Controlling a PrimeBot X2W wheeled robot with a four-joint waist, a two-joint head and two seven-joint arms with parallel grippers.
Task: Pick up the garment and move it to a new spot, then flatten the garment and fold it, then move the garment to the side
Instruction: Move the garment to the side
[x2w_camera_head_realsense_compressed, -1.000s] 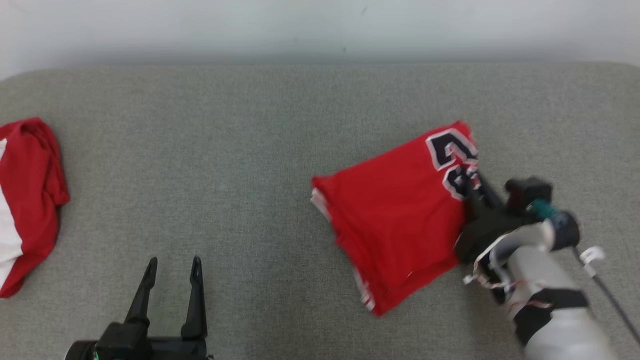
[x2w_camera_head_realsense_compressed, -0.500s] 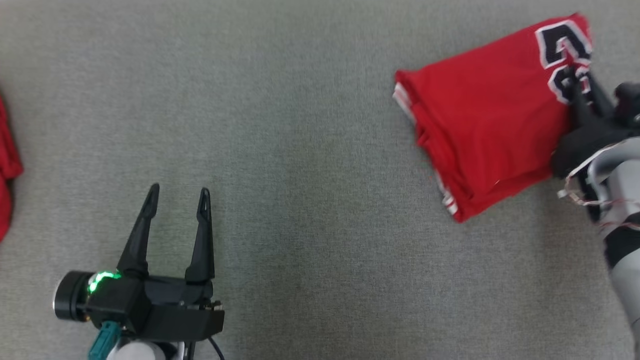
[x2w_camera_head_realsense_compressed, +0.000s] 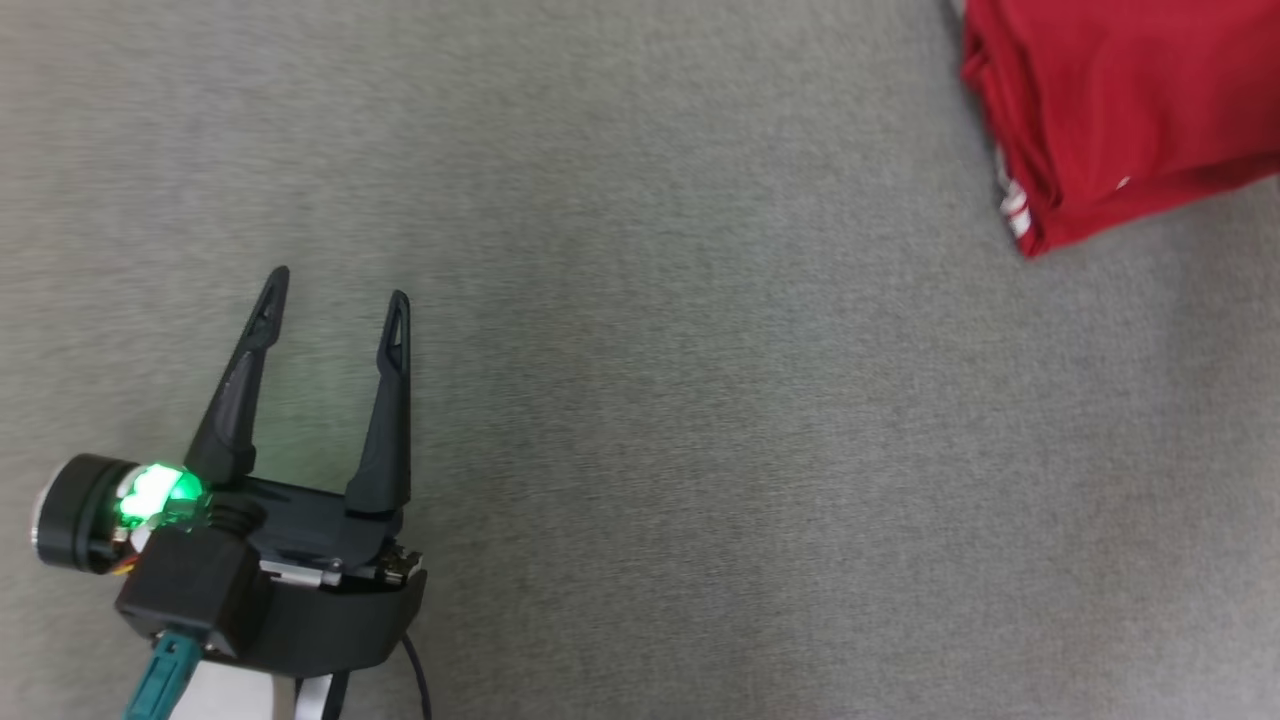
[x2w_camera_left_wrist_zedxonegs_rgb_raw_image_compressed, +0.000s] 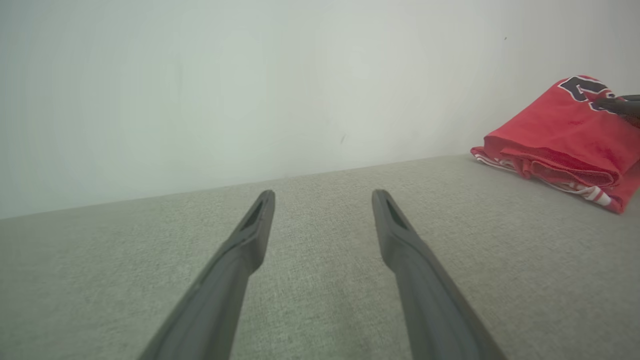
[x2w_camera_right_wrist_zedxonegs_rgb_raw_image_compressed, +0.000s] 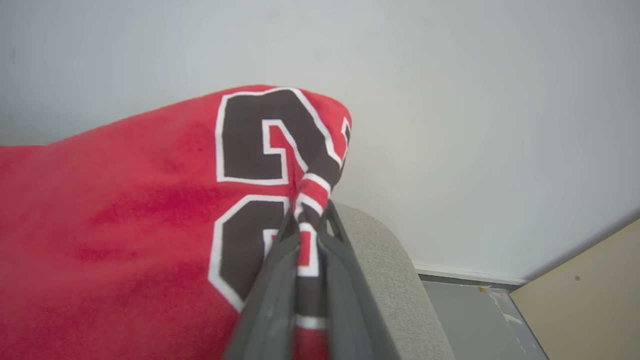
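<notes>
The garment (x2w_camera_head_realsense_compressed: 1120, 110) is a folded red jersey with black, white-edged numbers, lying at the top right corner of the head view on the grey padded table (x2w_camera_head_realsense_compressed: 680, 400). My right gripper (x2w_camera_right_wrist_zedxonegs_rgb_raw_image_compressed: 309, 220) is shut on the garment (x2w_camera_right_wrist_zedxonegs_rgb_raw_image_compressed: 125, 225), pinching its numbered edge between the two dark fingers. In the left wrist view the garment (x2w_camera_left_wrist_zedxonegs_rgb_raw_image_compressed: 565, 135) lies far right, with the tip of the right gripper (x2w_camera_left_wrist_zedxonegs_rgb_raw_image_compressed: 617, 105) on its top. My left gripper (x2w_camera_head_realsense_compressed: 333, 300) hovers open over the bare table at the lower left, nothing between its fingers (x2w_camera_left_wrist_zedxonegs_rgb_raw_image_compressed: 250, 235).
A pale wall (x2w_camera_left_wrist_zedxonegs_rgb_raw_image_compressed: 250, 75) rises behind the table's far edge. The table's rounded right corner (x2w_camera_right_wrist_zedxonegs_rgb_raw_image_compressed: 380, 250) lies just past the garment, with grey floor (x2w_camera_right_wrist_zedxonegs_rgb_raw_image_compressed: 465, 320) and a tan panel (x2w_camera_right_wrist_zedxonegs_rgb_raw_image_compressed: 585, 285) beyond it.
The head camera has swung down and the right arm has carried the garment to the right, so garment and arm slid toward the top right of the view. The right gripper keeps its hold; the left gripper stays open.
</notes>
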